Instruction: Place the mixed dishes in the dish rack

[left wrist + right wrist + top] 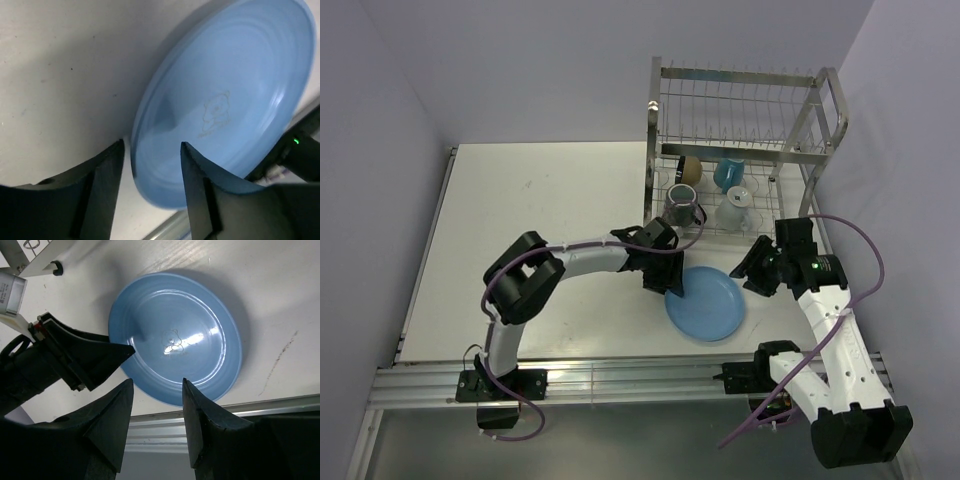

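The light blue plate lies on the white table near the front edge. My left gripper is open and straddles the plate's left rim, one finger over the plate and one outside it, with gaps on both sides. My right gripper is open and empty, just off the plate's right side; the plate lies beyond its fingertips. The steel dish rack stands at the back right. Its lower tier holds the tan bowl, the light blue mug, the dark mug and the white mug.
The rack's upper tier is bare wire. An aluminium rail runs along the table's front edge, close to the plate. Grey walls stand behind and on both sides. My left gripper's finger shows in the right wrist view.
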